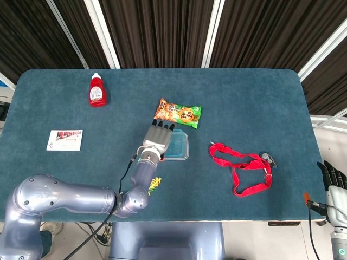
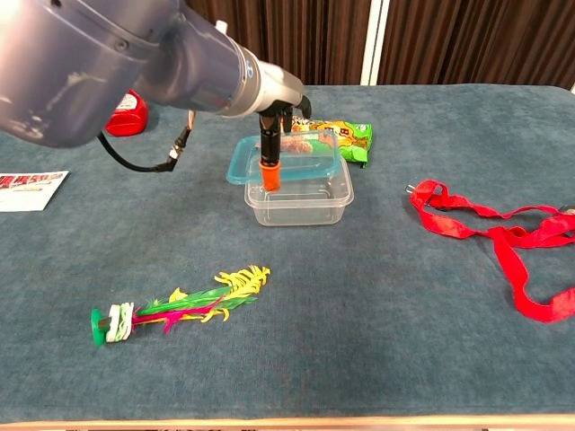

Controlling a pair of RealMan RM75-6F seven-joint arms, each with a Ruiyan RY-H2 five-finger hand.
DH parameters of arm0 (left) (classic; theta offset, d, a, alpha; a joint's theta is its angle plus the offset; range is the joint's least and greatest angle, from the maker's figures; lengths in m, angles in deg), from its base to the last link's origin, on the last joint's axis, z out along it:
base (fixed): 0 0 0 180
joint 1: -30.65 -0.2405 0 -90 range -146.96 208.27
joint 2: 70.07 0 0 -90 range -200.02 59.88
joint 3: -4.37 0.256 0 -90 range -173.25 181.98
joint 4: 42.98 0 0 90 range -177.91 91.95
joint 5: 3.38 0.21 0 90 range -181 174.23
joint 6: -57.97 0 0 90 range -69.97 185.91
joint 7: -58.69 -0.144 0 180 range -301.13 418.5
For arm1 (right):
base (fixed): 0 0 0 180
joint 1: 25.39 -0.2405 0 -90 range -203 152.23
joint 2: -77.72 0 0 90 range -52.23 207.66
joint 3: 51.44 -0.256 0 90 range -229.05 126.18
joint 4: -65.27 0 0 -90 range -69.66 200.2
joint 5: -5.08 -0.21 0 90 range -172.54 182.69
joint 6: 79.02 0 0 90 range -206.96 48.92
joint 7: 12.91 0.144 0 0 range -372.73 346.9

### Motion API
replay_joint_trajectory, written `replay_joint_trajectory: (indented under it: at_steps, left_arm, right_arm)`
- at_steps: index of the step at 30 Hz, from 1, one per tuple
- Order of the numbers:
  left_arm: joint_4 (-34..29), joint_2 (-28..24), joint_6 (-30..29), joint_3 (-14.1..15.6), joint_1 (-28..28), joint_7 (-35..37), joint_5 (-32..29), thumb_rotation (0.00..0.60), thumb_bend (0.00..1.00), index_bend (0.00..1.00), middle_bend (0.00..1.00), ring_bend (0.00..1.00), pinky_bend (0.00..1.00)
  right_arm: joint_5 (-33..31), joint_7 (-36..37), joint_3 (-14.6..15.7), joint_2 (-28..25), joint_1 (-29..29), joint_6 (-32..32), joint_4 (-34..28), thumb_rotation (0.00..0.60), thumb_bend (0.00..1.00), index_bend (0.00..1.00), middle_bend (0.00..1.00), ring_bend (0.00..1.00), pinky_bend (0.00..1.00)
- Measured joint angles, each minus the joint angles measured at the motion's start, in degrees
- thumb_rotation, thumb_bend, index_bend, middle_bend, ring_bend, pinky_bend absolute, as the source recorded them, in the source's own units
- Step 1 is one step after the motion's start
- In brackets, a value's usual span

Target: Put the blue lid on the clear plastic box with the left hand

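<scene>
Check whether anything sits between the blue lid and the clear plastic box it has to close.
Nothing visible does. The left hand holds the blue lid just above the clear plastic box, shifted toward its left side, and the box looks empty.

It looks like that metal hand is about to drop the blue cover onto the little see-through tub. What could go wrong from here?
The blue lid, held by the left hand, hangs over the clear plastic box shifted toward its left side and slightly tilted, so it might land crooked and slide off. The box looks light, so a push down could shove it toward the snack packet just behind.
</scene>
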Motion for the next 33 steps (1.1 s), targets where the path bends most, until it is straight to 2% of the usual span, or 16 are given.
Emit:
replay_joint_trajectory:
  at_steps: [11,33]
  left_arm:
    - [0.93,2.8,-4.05,-1.49,0.52,-2.57,0.09,0.6,0.2,0.0,0.38,0.04,0.02]
    - [5.65,7.37,-4.64,-4.21,-1.19,-5.47,1.38,0.6,0.19,0.0,0.38,0.04,0.02]
  right_arm:
    - [0.08,0.34,-0.03,-0.13,-0.03,-0.19,-0.07,0.6,0.39,0.08,0.04,0.02,0.0]
    - [-0.15,0.59,-0.07,-0.29,0.0,-0.42,-0.27,0.6,0.39,0.08,0.04,0.02,0.0]
